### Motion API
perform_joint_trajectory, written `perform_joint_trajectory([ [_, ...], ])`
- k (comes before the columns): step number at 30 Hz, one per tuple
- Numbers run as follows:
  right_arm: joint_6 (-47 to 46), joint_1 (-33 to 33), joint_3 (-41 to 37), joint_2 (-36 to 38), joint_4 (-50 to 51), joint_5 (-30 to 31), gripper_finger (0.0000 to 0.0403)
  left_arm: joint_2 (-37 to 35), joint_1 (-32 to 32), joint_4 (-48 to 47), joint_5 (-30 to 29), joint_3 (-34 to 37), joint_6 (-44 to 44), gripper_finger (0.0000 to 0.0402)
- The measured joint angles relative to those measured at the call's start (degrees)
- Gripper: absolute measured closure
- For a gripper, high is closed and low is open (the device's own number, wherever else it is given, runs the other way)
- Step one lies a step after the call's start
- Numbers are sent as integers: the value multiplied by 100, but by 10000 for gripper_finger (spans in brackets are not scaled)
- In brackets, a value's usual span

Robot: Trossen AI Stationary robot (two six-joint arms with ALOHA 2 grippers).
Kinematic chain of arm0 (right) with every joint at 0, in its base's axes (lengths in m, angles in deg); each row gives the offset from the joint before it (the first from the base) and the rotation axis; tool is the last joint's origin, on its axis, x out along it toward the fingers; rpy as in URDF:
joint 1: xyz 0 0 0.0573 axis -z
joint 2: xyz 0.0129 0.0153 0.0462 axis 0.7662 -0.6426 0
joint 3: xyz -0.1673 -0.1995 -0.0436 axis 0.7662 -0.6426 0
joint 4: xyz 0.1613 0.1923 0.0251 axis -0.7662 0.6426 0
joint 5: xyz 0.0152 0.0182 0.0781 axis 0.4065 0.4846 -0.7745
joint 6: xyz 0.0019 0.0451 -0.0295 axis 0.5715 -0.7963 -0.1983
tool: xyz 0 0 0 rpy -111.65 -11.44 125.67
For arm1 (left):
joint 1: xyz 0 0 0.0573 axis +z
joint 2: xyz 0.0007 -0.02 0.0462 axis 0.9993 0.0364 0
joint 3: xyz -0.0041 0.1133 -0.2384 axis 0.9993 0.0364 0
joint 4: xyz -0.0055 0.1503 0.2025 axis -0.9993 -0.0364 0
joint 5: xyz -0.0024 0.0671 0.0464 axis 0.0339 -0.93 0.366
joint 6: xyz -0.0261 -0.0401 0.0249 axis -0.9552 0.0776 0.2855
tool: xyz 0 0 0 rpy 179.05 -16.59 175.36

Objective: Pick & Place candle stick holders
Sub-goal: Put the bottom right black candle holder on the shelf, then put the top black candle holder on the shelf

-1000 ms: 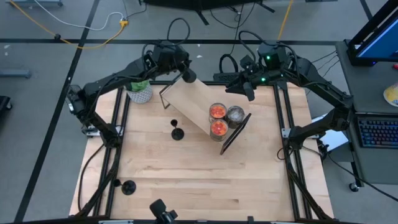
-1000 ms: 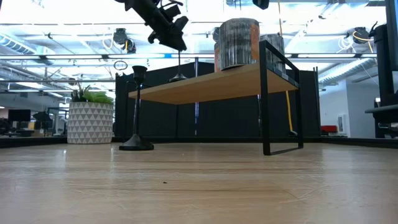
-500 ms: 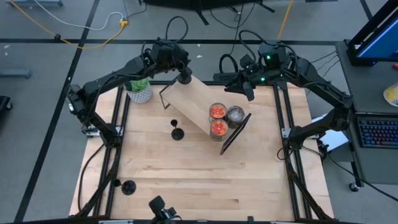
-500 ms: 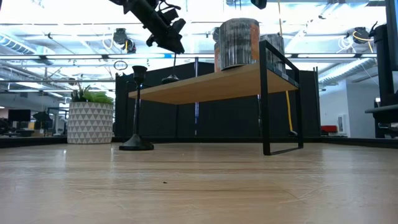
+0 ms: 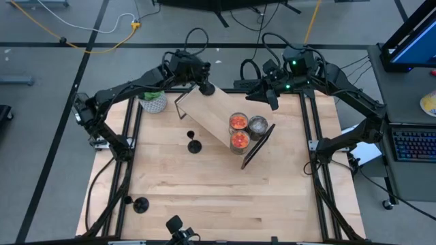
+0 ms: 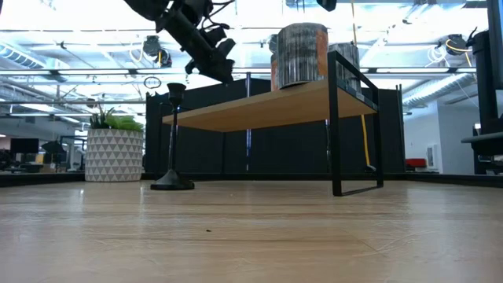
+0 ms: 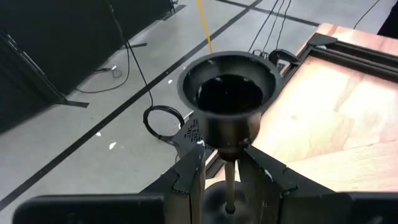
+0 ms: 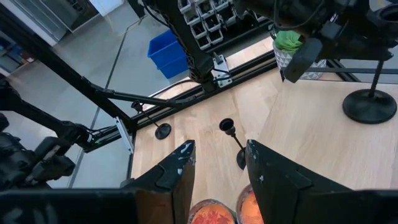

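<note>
- The left claw (image 5: 206, 88) is over the far-left corner of the little wooden shelf (image 5: 212, 110) that stands on the table (image 5: 225, 197). Its fingers are closed on the thin stem of one candle stick holder (image 7: 229, 93).
- Gripping the stem below the cup looks like a sensible choice to me. It is the only part narrow enough for the fingers, and it keeps the piece upright.
- From the right arm's camera, that holder's round base sits on the shelf top or just above it; I cannot tell which. So I take this as the placing step, almost done, with the release to come.
- The corner spot makes sense, because three jars (image 5: 240, 129) crowd the other end of the shelf and only this end is free.
- The right claw (image 8: 219, 177) hangs behind the shelf's far edge, near the jars. Its fingers are apart with nothing between them. It seems to be parked out of the left arm's way.
- A tall holder (image 5: 194, 145) stands upright on the table just in front of the shelf's left end. It is untouched.
- Another holder (image 5: 141, 204) sits well apart, near the front-left corner of the table. I would guess both are waiting their turn.
- A white patterned planter (image 5: 154, 102) stands at the back left, close beside the working arm. Pulling away from the shelf will need some care, as a nudge to the slim stem could tip the holder.
</note>
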Motion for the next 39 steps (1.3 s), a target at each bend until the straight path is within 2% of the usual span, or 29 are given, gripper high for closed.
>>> perform_joint_trajectory([
  [20, -36, 0, 0, 0, -77, 0, 268, 2, -9, 111, 44, 147, -27, 299],
  [23, -69, -1, 0, 0, -87, 0, 268, 2, -7, -53, 43, 147, -111, 276],
  [32, -80, -1, 0, 0, -87, 0, 268, -19, -66, -418, -74, 143, -177, 172],
  [39, -80, -2, 0, 0, -114, 0, 268, -352, -283, -1259, -61, 140, -205, 126],
])
